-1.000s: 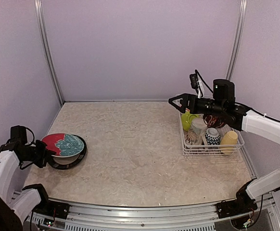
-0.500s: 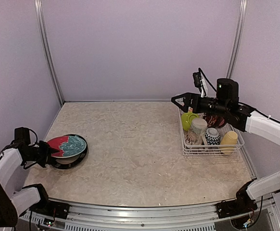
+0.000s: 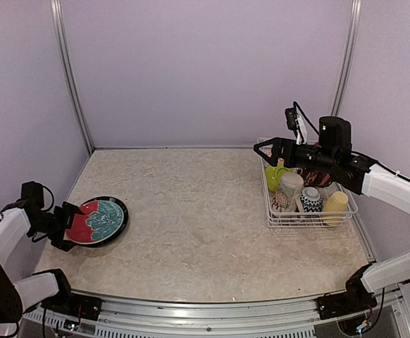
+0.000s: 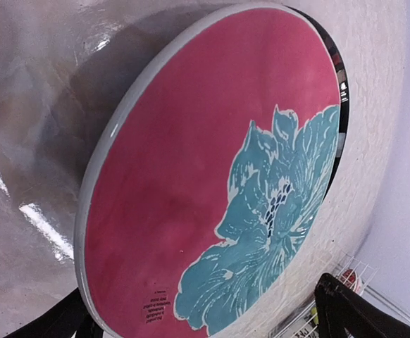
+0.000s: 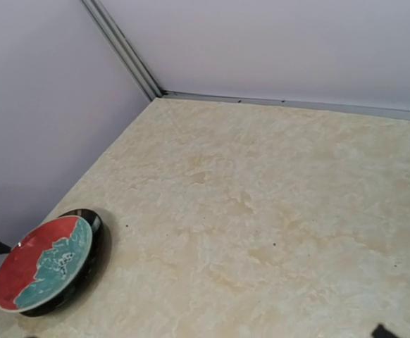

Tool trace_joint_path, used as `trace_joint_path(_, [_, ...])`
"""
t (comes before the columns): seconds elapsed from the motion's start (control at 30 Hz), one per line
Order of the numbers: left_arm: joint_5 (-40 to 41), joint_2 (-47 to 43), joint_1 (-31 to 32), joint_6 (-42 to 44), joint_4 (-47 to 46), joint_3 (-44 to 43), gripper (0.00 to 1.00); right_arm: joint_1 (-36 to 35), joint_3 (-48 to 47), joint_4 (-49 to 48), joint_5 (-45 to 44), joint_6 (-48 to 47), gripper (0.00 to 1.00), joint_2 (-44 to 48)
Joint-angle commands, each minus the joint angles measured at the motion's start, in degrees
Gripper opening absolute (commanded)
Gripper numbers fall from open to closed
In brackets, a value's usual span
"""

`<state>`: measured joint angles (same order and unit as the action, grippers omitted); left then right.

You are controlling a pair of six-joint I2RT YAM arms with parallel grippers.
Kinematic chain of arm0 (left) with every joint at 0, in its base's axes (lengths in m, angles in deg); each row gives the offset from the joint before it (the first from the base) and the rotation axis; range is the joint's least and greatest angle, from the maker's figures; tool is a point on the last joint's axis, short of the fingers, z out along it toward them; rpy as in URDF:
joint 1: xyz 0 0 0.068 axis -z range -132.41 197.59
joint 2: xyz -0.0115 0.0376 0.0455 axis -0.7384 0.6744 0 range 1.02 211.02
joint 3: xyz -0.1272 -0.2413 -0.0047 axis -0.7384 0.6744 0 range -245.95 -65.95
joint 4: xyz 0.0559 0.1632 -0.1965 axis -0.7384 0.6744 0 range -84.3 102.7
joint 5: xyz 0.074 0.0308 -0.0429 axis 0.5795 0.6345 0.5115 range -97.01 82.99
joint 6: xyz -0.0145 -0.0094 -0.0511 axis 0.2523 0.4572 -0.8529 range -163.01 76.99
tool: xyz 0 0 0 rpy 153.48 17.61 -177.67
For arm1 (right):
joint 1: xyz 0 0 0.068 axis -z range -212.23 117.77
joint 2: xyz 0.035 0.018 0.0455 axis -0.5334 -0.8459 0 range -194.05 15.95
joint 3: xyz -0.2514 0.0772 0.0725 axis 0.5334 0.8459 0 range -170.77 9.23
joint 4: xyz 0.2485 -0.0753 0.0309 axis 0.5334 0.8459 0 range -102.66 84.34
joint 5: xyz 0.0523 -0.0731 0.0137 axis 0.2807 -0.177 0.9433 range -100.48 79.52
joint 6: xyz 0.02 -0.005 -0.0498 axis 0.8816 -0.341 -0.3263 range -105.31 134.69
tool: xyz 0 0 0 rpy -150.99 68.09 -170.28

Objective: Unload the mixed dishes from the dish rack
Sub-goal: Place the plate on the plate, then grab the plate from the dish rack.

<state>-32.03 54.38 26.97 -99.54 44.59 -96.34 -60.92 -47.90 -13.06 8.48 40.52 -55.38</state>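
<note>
Dishes in the dish rack point(image 3: 311, 222), a lime-green piece point(image 3: 275, 174) nearest, lie just below the right gripper point(image 3: 260, 150), slightly back toward its wrist; its jaws stand wide and empty. Left gripper point(image 3: 66, 227), well apart, jaws spread either side of a red-and-teal plate point(image 3: 96, 220) lying on a black plate point(image 3: 122, 210)

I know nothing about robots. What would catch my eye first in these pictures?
First, the round red ceramic plate with a teal flower, resting on a black plate at the near left of the table, just in front of the left gripper, which is open. Next, the white wire dish rack at the far right, holding a pale-yellow mug and a lime-green dish among others, with the open right gripper hovering over its back left corner.
</note>
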Motion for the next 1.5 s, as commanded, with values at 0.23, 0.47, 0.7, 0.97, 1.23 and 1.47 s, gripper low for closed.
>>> trace_joint_path(0.23, [5.4,4.3,-0.3,-3.7,11.6,-9.3,0.99,0.5,0.2,0.9,-1.4,-0.2,1.00,1.1])
trace_joint_path(0.47, [7.9,6.8,1.9,-1.3,11.8,-14.8,0.99,0.5,-1.6,3.8,-3.0,-1.6,1.00,1.2])
trace_joint_path(0.7, [9.2,7.8,13.7,8.6,9.2,-30.0,0.99,0.5,-5.1,17.4,-17.1,-9.4,1.00,4.4])
trace_joint_path(0.97, [16.2,13.8,33.9,24.2,-2.5,-49.8,0.99,1.7,-7.1,30.7,-37.5,-9.5,1.00,7.4])
trace_joint_path(1.23, [11.2,20.3,38.7,29.4,-11.8,-56.4,0.99,12.7,-10.4,38.0,-41.1,-7.7,0.98,3.9])
trace_joint_path(1.47, [11.7,17.8,38.8,34.9,-15.5,-48.4,0.99,27.2,-12.6,35.0,-33.0,-10.5,0.78,-0.5])
